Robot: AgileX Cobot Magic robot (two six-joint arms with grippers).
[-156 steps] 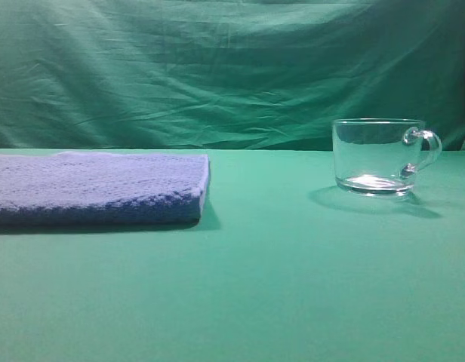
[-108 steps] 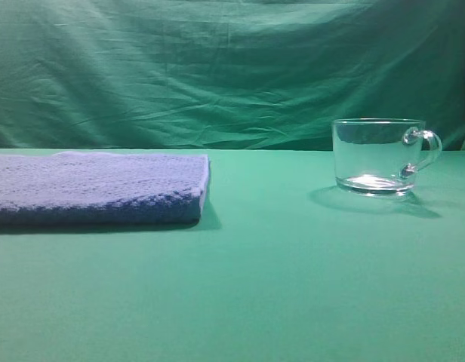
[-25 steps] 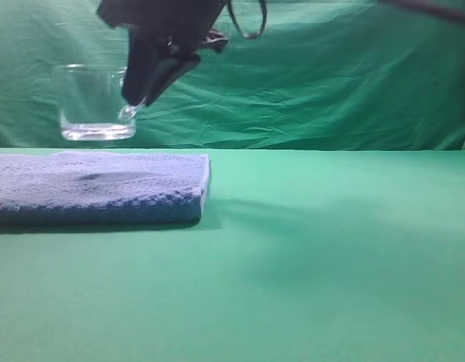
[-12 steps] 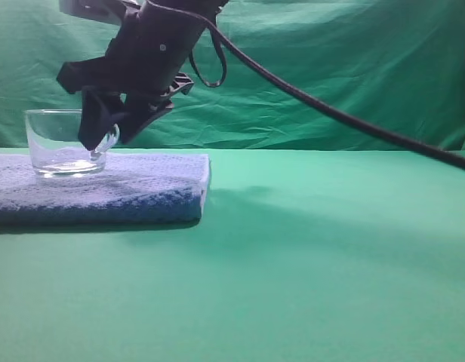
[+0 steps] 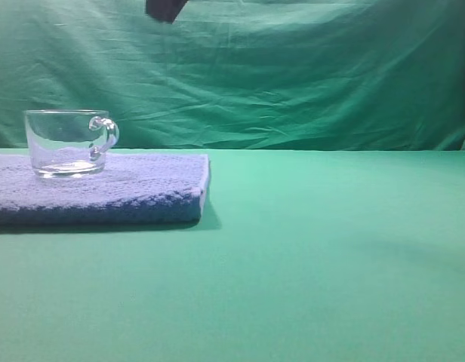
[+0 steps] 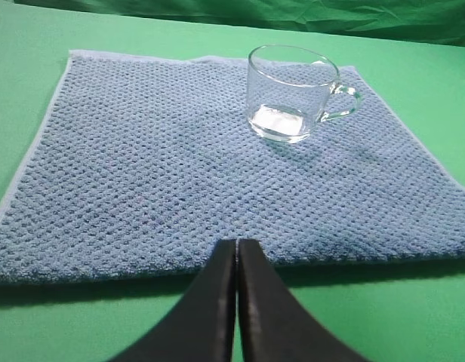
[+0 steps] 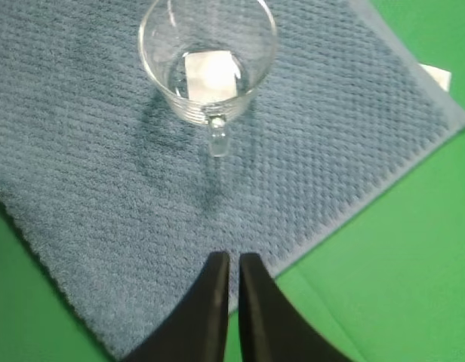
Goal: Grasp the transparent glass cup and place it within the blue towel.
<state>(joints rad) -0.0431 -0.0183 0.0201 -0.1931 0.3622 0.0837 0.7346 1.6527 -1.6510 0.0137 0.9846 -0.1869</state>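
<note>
From the exterior high view I see the transparent glass cup [image 5: 66, 142] upright on the blue towel [image 5: 134, 188], handle pointing right. My left wrist view shows the left gripper [image 6: 236, 260] clenched, empty, cup ahead. In the right wrist view, the right gripper [image 7: 228, 273] is nearly closed, empty, above the handle side
</note>
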